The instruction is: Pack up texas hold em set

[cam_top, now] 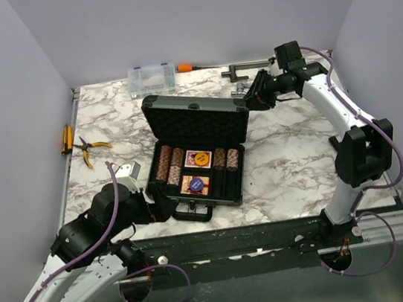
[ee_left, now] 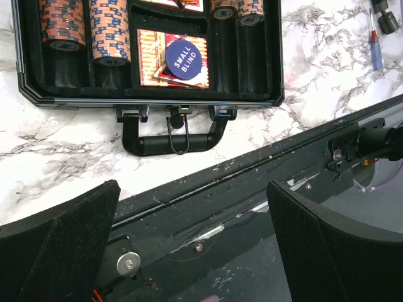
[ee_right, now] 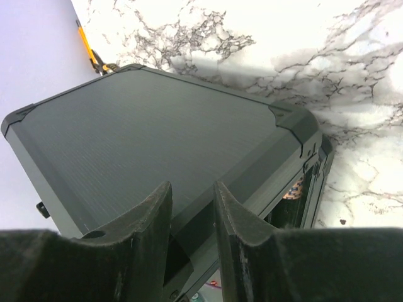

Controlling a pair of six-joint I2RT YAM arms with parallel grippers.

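I see the ribbed black case (ee_right: 157, 145). My right end effector (ee_right: 191, 192) straddles its lid edge, fingers narrowly apart; I cannot tell whether it grips. My left end effector (ee_left: 191, 195) gapes empty near the handle (ee_left: 167, 143).

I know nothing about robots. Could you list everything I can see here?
Hold'em case: one, black, open, table centre.
Chip stacks: four, brown-orange, in case slots.
Card decks: two, red, between the stacks.
Small Blind token: one, blue, on near deck.
Organiser box: one, clear, back edge.
Screwdriver: one, orange-handled, beside that box.
Pliers: one, yellow-handled, left of case.
Orange tool: one, left edge, type unclear.
Metal bar: one, grey, back right.
Left pincer: one, black, wide open, near case handle.
Right pincer: one, black, fingers nearly together, at lid.
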